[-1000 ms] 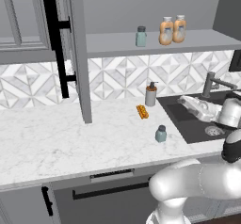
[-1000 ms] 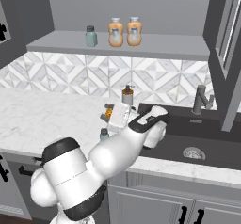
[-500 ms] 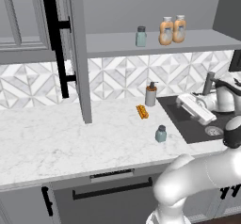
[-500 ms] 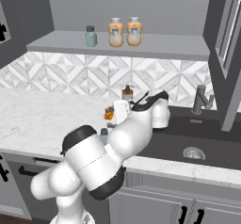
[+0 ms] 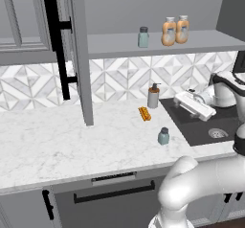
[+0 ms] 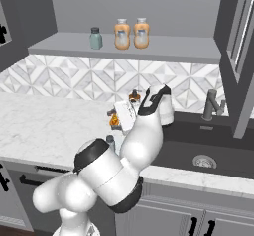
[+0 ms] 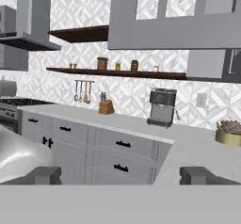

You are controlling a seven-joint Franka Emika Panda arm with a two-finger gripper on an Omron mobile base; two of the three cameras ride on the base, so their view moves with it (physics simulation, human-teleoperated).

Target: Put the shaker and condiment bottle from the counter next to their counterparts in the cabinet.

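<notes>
On the counter [image 5: 72, 141] one shaker [image 5: 163, 136] stands alone near the front edge, left of the dark sink; the arm half hides this shaker [image 6: 110, 142] in the right base view. My gripper [image 5: 184, 100] [image 6: 115, 113] hovers open and empty above the sink's left rim, up and to the right of it. In the hand view the gripper [image 7: 122, 176] has its fingertips [image 7: 44, 175] wide apart and faces across the kitchen. In the cabinet, the other shaker [image 5: 143, 37] [image 6: 95, 38] stands on the shelf [image 5: 201, 42]. Two condiment bottles [image 5: 169, 31] [image 6: 122, 34] stand side by side to its right.
A grey pump dispenser [image 5: 153, 96] and a flat orange ridged object [image 5: 144, 113] sit at the back of the counter by the sink [image 5: 225, 126]. The faucet [image 6: 211, 106] rises behind the sink. The cabinet door [image 5: 79, 50] with its black bar handle hangs open on the left.
The arm's elbow has swung up and around, and the hand has risen slightly and drifted left over the sink's edge. The jaws stay open. Nothing on the counter or shelf has moved.
</notes>
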